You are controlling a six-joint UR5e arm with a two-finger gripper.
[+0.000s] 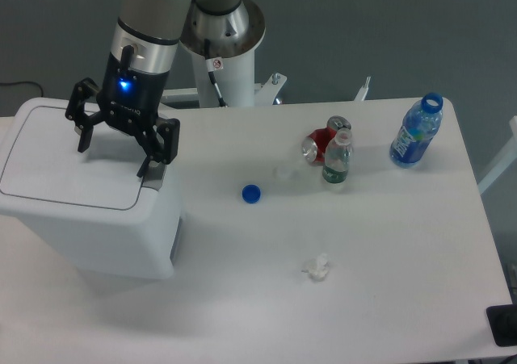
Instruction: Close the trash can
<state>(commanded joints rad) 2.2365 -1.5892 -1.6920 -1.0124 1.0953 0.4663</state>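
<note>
The trash can [89,219] is a large white boxy bin at the table's left end. Its flat lid [60,162] lies down flat on the body, with the grey latch tab [153,181] at its right edge. My gripper [115,158] hangs over the lid's right part, pointing down, its black fingers [83,136] spread wide apart and open with nothing between them. One fingertip sits just above the latch tab; whether it touches the lid I cannot tell.
A blue bottle cap [251,193] lies right of the bin. A red can [320,142] lies on its side and a small green-labelled bottle [336,160] stands mid-table, a blue bottle [416,131] at the far right. A crumpled white scrap [316,268] lies near the front. The arm's base [224,41] stands behind.
</note>
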